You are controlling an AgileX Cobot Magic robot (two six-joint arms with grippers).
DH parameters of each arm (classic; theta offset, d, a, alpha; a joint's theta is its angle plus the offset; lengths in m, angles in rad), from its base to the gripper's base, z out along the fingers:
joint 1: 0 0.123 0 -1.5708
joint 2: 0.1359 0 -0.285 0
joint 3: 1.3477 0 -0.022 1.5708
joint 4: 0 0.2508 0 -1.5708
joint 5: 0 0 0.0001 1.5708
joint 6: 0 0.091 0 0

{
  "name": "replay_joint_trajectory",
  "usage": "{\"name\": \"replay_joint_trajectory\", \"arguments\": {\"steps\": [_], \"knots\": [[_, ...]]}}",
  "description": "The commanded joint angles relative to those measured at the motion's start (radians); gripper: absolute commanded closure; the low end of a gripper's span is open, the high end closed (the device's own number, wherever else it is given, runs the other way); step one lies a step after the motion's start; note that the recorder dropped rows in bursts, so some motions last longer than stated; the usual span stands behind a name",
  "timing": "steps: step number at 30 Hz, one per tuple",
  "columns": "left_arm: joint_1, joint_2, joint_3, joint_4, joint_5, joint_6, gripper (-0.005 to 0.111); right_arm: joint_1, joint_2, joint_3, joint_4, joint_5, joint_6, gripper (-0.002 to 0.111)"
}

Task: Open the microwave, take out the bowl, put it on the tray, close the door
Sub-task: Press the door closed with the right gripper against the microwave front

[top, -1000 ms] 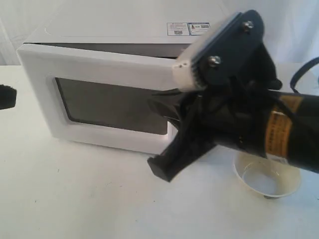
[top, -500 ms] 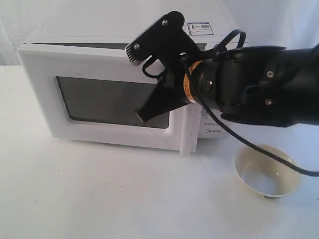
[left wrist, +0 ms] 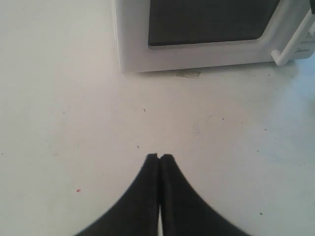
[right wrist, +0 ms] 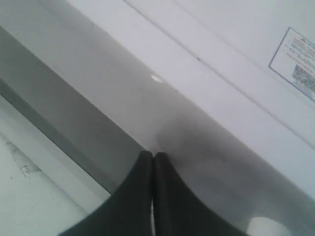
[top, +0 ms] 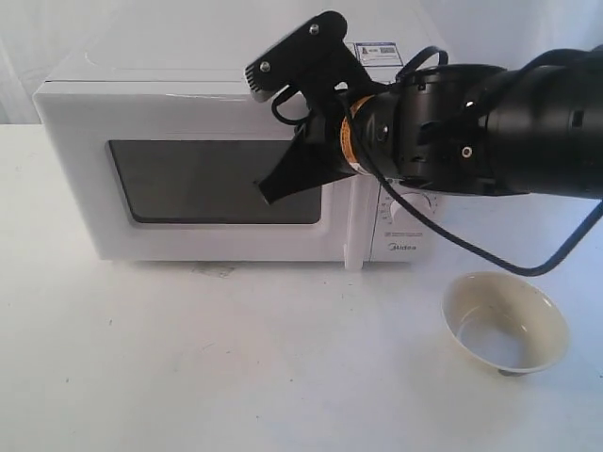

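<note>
The right gripper (top: 270,195), clenched empty like the left gripper (left wrist: 160,157), is nosing the stiff door (top: 75,179), probably best pushed near its handle (top: 353,235), while the light, breakable bowl (top: 506,323) is sitting on the table (top: 188,377) near the microwave (top: 188,56).

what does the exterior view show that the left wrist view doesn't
Only the exterior view: the round cream bowl on the white table, the black right gripper, shut, at the white door, and a round white knob. Only the left wrist view: the black left gripper, shut, above the table. Both: the white microwave and its closed door with dark window and bar handle.
</note>
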Motion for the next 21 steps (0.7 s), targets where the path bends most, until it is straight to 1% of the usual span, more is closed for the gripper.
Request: {"name": "replay_joint_trajectory", "arguments": {"steps": [1,4,7,10,16,21], "knots": [[-0.002,-0.007,0.006,-0.002,0.013,-0.015,0.107,-0.050,0.014,-0.008,-0.009,0.061,0.006,0.108],[-0.002,-0.007,0.006,0.008,0.007,0.000,0.107,-0.018,-0.033,-0.007,0.067,0.063,-0.009,0.108],[-0.002,-0.007,0.006,0.012,0.000,0.000,0.107,0.035,-0.113,0.021,0.135,0.053,-0.036,0.108],[-0.002,-0.007,0.006,0.011,0.000,0.000,0.107,0.081,-0.197,0.063,0.137,0.049,-0.043,0.108],[-0.002,-0.007,0.006,0.001,-0.002,0.000,0.107,0.088,-0.295,0.079,0.140,0.053,-0.043,0.108],[-0.002,-0.007,0.006,0.001,-0.002,0.000,0.107,0.088,-0.328,0.079,0.140,0.051,-0.043,0.108]]}}
